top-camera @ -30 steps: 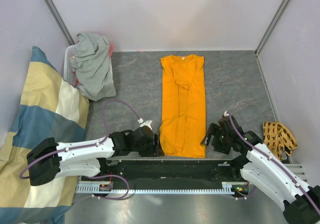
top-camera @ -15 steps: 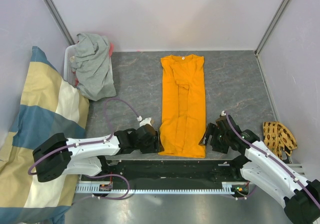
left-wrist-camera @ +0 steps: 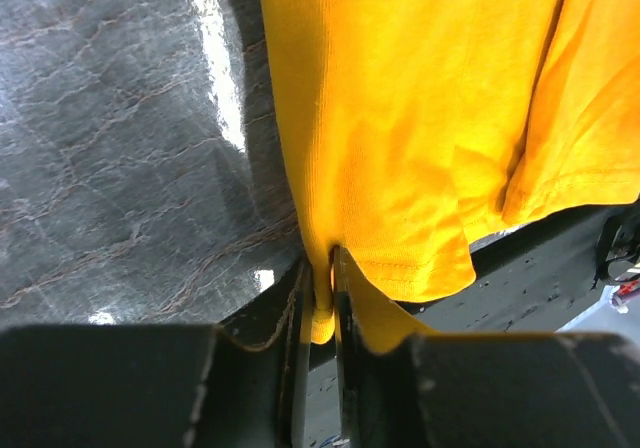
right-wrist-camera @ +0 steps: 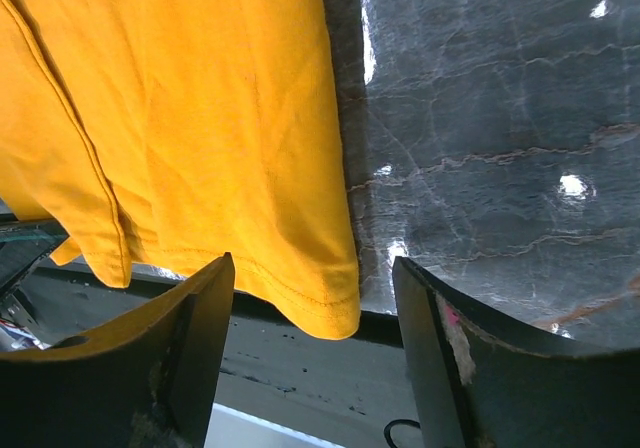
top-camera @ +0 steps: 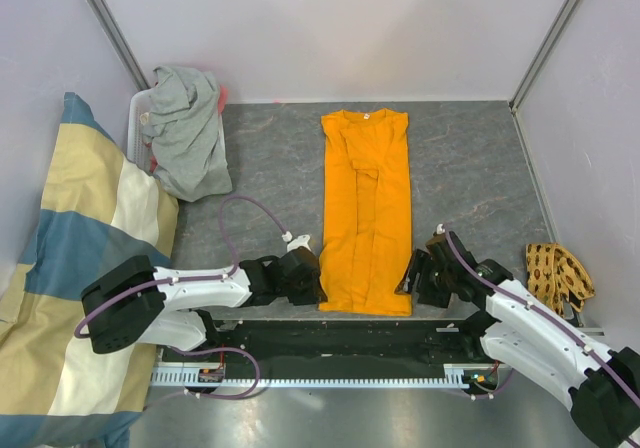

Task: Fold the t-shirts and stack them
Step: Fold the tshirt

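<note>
We see a dark grey counter (top-camera: 480, 168) with pale marble-like veins and a glossy finish that throws back bright spots of light in both wrist views. Slumped against its left side is a large, puffy cream-and-blue blocked cloth (top-camera: 90, 228), soft and rumpled.

Down the middle of the counter lies the bright orange cotton t-shirt (top-camera: 367, 208), flat and folded lengthwise into a long narrow rectangle. Its round neck points to the far wall and its stitched hem lies at the near edge, by the arms. The knit is fine and smooth, with one overlapping fold running down its centre.

At the far left, the light heather grey t-shirt (top-camera: 185, 133) sits crumpled in a loose heap. It drapes over a white slatted basket (top-camera: 136, 118) and spills onto the counter.

By the right edge rests a tan band (top-camera: 558, 273) with dark spots, looped on itself.

The left gripper (left-wrist-camera: 322, 278) is clamped on the near left corner of the orange shirt's hem, the fabric pinched into a thin ridge between its dark fingers. The right gripper (right-wrist-camera: 312, 268) is spread wide, its fingers either side of the near right corner of the hem, and we see no contact with the cloth
</note>
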You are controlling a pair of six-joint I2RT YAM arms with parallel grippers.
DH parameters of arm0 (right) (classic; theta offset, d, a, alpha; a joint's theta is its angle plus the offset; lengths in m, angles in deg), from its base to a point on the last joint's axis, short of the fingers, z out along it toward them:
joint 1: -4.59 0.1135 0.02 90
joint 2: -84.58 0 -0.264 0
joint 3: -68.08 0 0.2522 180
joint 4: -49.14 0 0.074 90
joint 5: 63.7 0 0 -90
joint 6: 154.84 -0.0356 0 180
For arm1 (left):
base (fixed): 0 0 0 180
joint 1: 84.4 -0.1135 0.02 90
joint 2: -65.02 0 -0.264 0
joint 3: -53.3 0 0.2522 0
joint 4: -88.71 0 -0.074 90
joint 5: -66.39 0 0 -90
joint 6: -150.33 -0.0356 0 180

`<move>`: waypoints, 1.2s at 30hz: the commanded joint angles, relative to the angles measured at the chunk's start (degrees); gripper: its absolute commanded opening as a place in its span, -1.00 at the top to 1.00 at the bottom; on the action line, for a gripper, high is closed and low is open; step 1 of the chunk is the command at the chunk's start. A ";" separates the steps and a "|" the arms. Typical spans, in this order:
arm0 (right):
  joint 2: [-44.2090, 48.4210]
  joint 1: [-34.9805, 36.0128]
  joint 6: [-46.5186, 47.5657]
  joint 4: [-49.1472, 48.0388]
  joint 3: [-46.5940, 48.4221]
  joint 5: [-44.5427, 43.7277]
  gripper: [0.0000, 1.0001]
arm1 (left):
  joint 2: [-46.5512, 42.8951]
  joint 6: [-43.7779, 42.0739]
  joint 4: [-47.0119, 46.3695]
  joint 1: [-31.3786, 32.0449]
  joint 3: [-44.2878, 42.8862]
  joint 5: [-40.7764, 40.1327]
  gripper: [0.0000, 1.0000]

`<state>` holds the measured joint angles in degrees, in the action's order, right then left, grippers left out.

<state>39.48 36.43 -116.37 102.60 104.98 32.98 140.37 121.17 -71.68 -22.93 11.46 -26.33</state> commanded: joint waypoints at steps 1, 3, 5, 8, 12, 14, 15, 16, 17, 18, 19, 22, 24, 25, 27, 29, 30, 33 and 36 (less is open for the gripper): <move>-0.07 1.21 -2.17 -2.44 -1.07 0.36 -0.42 | -0.56 -0.28 1.54 -0.04 1.53 0.08 0.63; -0.16 1.48 -2.61 -2.70 -1.60 0.53 -0.33 | -0.73 -0.28 1.54 -0.04 1.62 0.17 0.65; -0.07 2.00 -2.96 -2.79 -1.95 0.53 -0.22 | -0.64 -0.20 1.62 -0.04 1.62 0.17 0.66; 0.10 2.53 -3.14 -2.70 -2.13 0.44 -0.10 | -0.64 0.07 1.54 -0.04 1.53 0.09 0.67; 0.01 2.97 -3.49 -2.44 -2.57 0.27 0.08 | -0.64 0.16 1.54 -0.04 1.18 0.17 0.70; 0.01 3.23 -3.67 -2.61 -2.74 0.35 0.27 | -0.73 0.07 1.54 -0.04 1.09 0.26 0.71; 0.01 3.49 -3.67 -2.70 -2.83 0.44 0.35 | -0.82 0.07 1.54 -0.04 1.01 0.35 0.74; 0.19 3.58 -4.02 -2.79 -2.92 0.35 0.55 | -0.91 0.07 1.45 -0.04 1.00 0.61 0.75; 0.28 3.67 -4.11 -2.96 -2.92 0.44 0.66 | -1.00 0.07 1.54 -0.04 0.92 0.79 0.77; 0.45 3.85 -4.37 -2.88 -2.92 0.53 0.85 | -1.34 0.07 1.54 -0.04 0.74 1.05 0.87; 0.63 3.85 -4.54 -2.96 -2.83 0.62 0.94 | -1.61 0.07 1.80 -0.04 0.57 1.75 0.95; 0.80 4.02 -4.72 -2.88 -1.52 0.79 1.00 | -3.62 -0.02 2.76 -0.04 -0.66 2.02 0.96; 0.46 4.02 -4.72 -3.14 -0.64 0.88 1.00 | -4.77 -0.63 3.47 -0.04 -2.42 1.41 0.96; 0.28 3.94 -4.64 -3.66 0.23 0.88 1.00 | -5.91 -0.89 4.69 -0.12 -4.16 0.97 0.96; -0.33 3.94 -4.55 -4.11 1.20 0.18 1.00 | -6.62 -2.21 5.66 -0.12 -6.10 -0.17 0.96; -0.95 3.94 -4.28 -4.63 3.22 -0.87 1.00 | -6.62 -3.18 6.19 -0.65 -8.92 -0.62 0.96; -1.56 4.02 -4.28 -4.81 3.93 -2.36 1.00 | -6.27 -4.23 6.28 -1.00 -9.88 -0.79 0.96; -3.23 4.02 -4.37 -6.82 7.27 -5.08 1.00 | -3.64 -6.34 6.19 -3.11 -13.05 0.16 0.96; -6.82 4.02 -3.50 -8.59 11.31 -7.63 1.00 | -0.65 -8.10 4.88 -5.83 -15.16 1.48 0.96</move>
<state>36.20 40.12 -120.15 98.71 109.99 30.49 136.48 118.06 -65.80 -25.86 -0.38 -25.00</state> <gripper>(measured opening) 0.010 0.034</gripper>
